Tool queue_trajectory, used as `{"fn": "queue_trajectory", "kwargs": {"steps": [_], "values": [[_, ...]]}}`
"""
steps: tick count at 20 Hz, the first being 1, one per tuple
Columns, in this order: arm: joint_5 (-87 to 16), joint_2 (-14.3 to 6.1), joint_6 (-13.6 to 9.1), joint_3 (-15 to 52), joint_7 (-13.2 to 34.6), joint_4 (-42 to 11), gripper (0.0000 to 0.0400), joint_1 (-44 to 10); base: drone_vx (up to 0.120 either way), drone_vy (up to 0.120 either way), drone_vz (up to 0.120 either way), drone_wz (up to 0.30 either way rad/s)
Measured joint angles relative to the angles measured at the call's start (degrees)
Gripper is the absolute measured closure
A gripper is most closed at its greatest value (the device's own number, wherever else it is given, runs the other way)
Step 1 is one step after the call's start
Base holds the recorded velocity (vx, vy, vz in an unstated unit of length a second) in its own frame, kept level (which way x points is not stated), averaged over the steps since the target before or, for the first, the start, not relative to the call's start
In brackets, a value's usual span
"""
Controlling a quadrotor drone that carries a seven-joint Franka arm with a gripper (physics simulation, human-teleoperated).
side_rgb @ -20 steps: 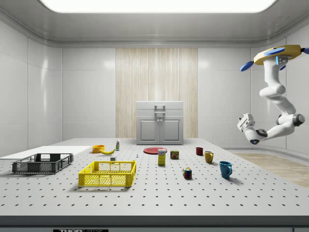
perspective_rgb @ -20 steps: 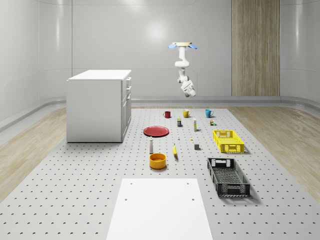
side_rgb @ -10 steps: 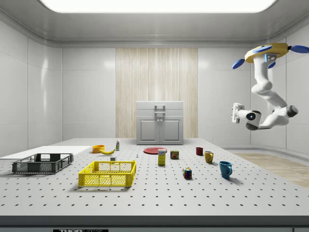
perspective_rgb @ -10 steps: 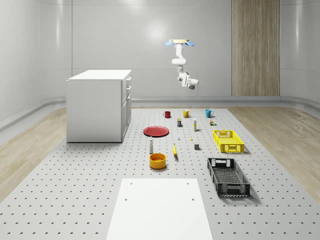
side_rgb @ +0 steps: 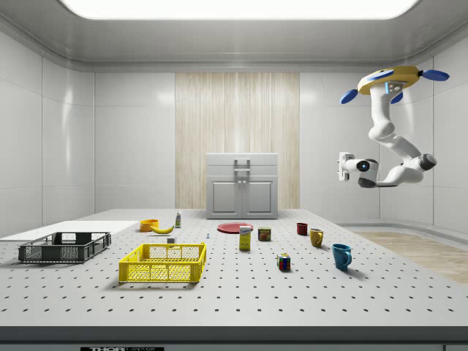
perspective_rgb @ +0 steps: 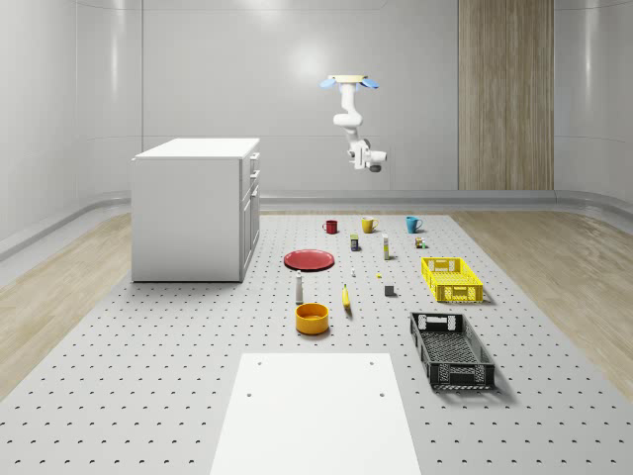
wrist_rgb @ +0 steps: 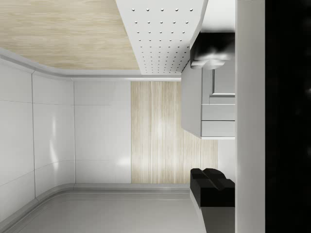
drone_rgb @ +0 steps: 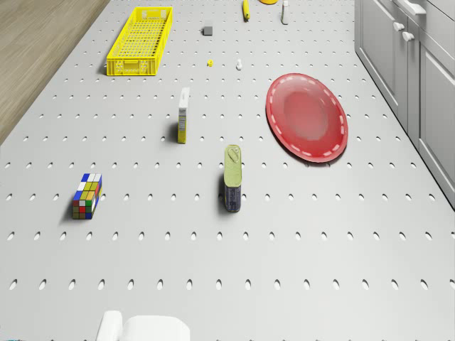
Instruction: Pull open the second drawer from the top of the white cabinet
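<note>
Pegboard floor (perspective_rgb: 148,346), drone (side_rgb: 387,75) hovering, cabinet (side_rgb: 242,186) distant

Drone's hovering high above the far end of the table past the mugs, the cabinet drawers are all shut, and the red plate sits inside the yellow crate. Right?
Not quite. The red plate lies flat on the bare table in front of the white cabinet, apart from the yellow crate; the whole-scene view shows this. The drone does hover high past the mugs, and the drawers look shut.
</note>
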Motion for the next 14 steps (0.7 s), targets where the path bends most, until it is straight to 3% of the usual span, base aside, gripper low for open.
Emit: {"fn": "queue_trajectory", "kwargs": {"steps": [14], "values": [[-1.95, -3.84, 4.1, -2.93, 1.93, -0.89, 0.01, 5.31, 0.12, -0.12, 0.0, 0.0]]}}
